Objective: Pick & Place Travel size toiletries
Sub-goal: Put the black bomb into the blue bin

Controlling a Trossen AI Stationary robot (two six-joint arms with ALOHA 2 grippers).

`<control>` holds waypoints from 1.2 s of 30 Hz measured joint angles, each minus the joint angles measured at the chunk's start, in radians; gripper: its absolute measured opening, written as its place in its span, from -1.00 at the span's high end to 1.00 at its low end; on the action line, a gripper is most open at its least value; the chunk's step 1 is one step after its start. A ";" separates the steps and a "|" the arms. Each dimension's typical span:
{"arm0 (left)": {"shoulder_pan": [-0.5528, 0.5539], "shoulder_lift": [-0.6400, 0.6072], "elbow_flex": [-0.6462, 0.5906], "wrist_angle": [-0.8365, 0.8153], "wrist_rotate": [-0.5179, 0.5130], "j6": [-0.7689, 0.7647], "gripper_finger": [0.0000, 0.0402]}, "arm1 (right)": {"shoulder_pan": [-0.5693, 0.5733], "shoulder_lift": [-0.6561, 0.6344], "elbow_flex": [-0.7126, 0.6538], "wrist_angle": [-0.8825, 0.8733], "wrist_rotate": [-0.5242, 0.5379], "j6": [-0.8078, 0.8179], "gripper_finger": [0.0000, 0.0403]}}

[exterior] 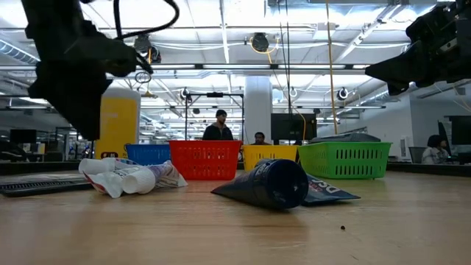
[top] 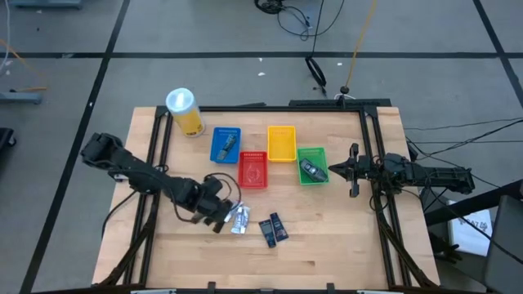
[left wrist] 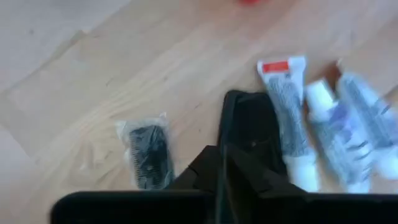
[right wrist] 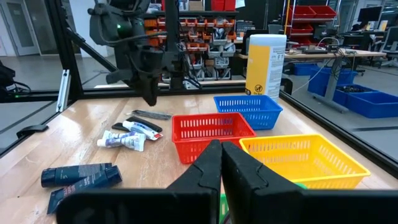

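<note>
Three silvery-white mini tubes (top: 239, 217) lie side by side on the table; they also show in the left wrist view (left wrist: 329, 137). A clear flat packet with a dark comb (left wrist: 149, 155) lies beside them. Two dark blue tubes (top: 274, 229) lie nearer the table's middle. My left gripper (top: 219, 214) is just opening and hangs above the table between the comb packet and the white tubes, touching nothing (exterior: 73, 96). My right gripper (top: 337, 170) is shut and empty, held above the right edge of the green basket (top: 311, 165), which holds a dark grey piece (top: 309, 170).
A blue basket (top: 225, 144) with a dark item in it, a red basket (top: 252, 169) and a yellow basket (top: 281, 143) stand in a cluster with the green one at the table's middle. A tall yellow canister (top: 184, 110) stands at the far left. People sit in the room beyond (exterior: 219, 126).
</note>
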 joint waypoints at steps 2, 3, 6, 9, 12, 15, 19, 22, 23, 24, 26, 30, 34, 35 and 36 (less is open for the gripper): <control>0.008 0.028 -0.001 -0.016 0.026 0.040 0.68 | 0.000 0.000 0.000 0.000 0.000 0.000 0.98; 0.010 0.043 -0.002 -0.029 0.036 0.050 0.60 | 0.000 0.000 0.000 0.000 0.000 0.000 0.98; 0.010 0.091 -0.002 -0.063 0.044 0.039 0.32 | 0.000 0.000 0.000 0.000 0.000 0.000 0.98; 0.012 0.138 -0.002 -0.097 0.054 0.034 0.03 | 0.000 0.000 0.000 0.000 0.000 0.000 0.98; 0.011 0.163 -0.002 -0.097 0.097 0.014 -0.20 | 0.000 0.000 0.000 0.000 0.000 0.000 0.98; 0.012 0.176 0.000 -0.097 0.137 -0.042 -0.35 | 0.000 0.000 0.000 0.000 0.000 0.000 0.98; 0.009 0.175 -0.006 -0.105 0.137 -0.074 -0.45 | 0.000 0.000 0.000 0.000 0.000 0.000 0.98; 0.009 0.173 -0.026 -0.099 0.143 -0.105 -0.47 | 0.000 0.000 0.000 0.000 0.000 0.000 0.98; 0.009 0.173 -0.034 -0.097 0.149 -0.114 -0.47 | 0.000 0.000 0.000 0.000 0.000 0.000 0.98; 0.009 0.173 -0.042 -0.091 0.154 -0.121 -0.47 | 0.000 0.000 0.000 0.000 0.000 0.000 0.98; 0.009 0.171 -0.060 -0.074 0.161 -0.123 -0.45 | 0.000 0.000 0.000 0.000 0.000 0.000 0.98; 0.008 0.167 -0.085 -0.038 0.169 -0.115 -0.40 | 0.000 0.000 0.000 0.000 0.000 0.000 0.98; 0.009 0.167 -0.087 -0.032 0.174 -0.110 -0.34 | 0.000 0.000 0.000 0.000 0.000 0.000 0.98; 0.009 0.167 -0.087 -0.033 0.177 -0.107 -0.32 | 0.000 0.000 0.000 0.000 0.000 0.000 0.98; 0.009 0.168 -0.087 -0.034 0.183 -0.108 -0.30 | 0.000 0.000 0.000 0.000 0.000 0.000 0.98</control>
